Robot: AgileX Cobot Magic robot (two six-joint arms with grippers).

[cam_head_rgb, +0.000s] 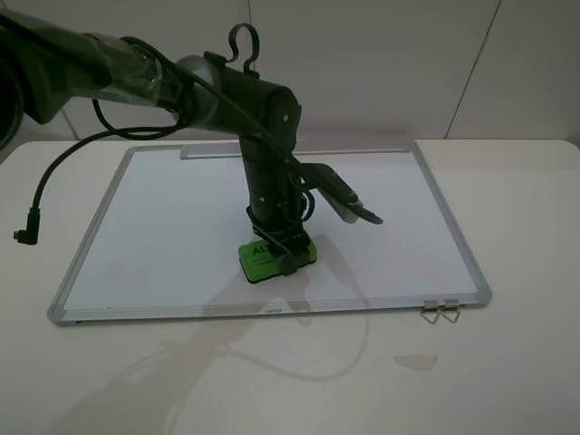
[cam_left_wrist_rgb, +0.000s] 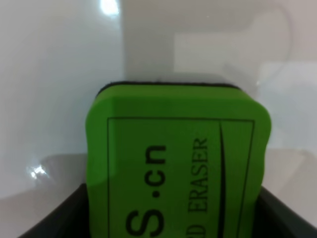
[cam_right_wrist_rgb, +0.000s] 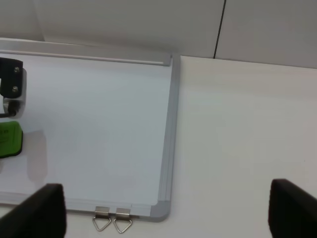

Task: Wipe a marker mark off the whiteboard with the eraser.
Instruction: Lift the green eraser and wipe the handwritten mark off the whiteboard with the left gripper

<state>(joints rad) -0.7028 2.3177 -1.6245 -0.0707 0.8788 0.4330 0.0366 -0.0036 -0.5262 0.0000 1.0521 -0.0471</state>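
Nearest, two clips (cam_head_rgb: 440, 314) sit at the whiteboard's (cam_head_rgb: 181, 227) front edge, on the counter (cam_head_rgb: 507, 381). Just behind that edge, mid-board, the left claw (cam_head_rgb: 279, 246) grips the eraser (cam_head_rgb: 263, 260), felt down on the surface. No mark shows on the bare board. It is probably under the eraser or already gone, so the wiping looks underway or nearly finished. The right claw (cam_right_wrist_rgb: 163, 210) hangs wide and empty off the board's right front corner. Nothing blocks a stroke. A tray strip (cam_head_rgb: 299, 152) lines the far edge.

The whiteboard (cam_head_rgb: 181, 217) has a glossy white face (it mirrors a bright light spot) and a satin silver metal frame. The eraser (cam_left_wrist_rgb: 178, 163) is smooth matt green foam over fuzzy dark felt. The clips (cam_head_rgb: 440, 313) are bare metal.
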